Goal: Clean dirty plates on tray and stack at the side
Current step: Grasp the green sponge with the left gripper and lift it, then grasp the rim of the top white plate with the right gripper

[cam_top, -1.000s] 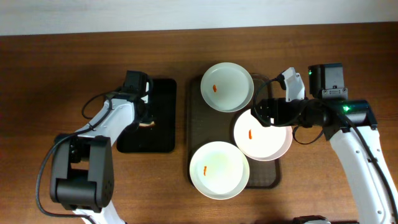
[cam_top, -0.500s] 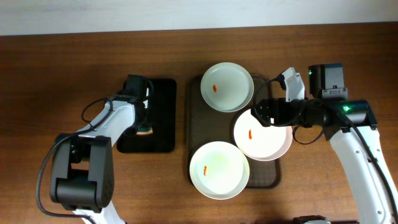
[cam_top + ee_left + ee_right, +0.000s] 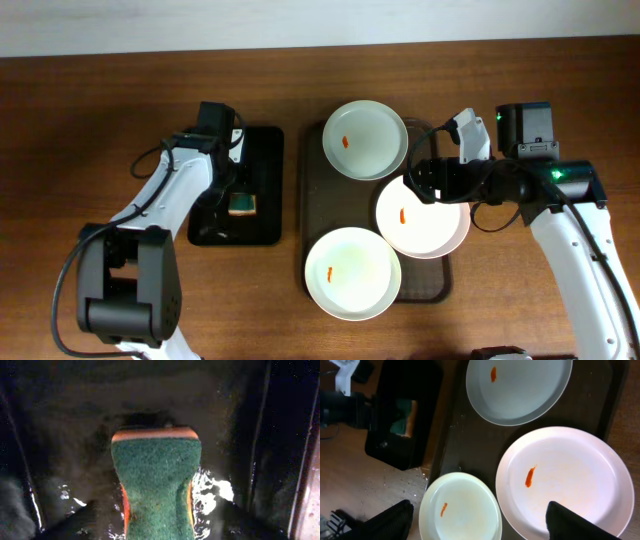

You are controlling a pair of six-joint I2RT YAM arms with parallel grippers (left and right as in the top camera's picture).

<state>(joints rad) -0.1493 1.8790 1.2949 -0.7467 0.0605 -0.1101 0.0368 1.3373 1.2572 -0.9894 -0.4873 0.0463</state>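
Once the sponge (image 3: pixel 156 480) on the black tray is clamped in the open left gripper (image 3: pixel 237 192), the dirty plates (image 3: pixel 366 139), lying smeared on the brown tray (image 3: pixel 314 203) beneath the spread, empty right gripper (image 3: pixel 423 185), are judged next to be reached and wiped.

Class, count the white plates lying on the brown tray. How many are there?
3. The far plate sits at the tray's top end, the right plate at its right edge, the near plate at its bottom end. None seems hidden.
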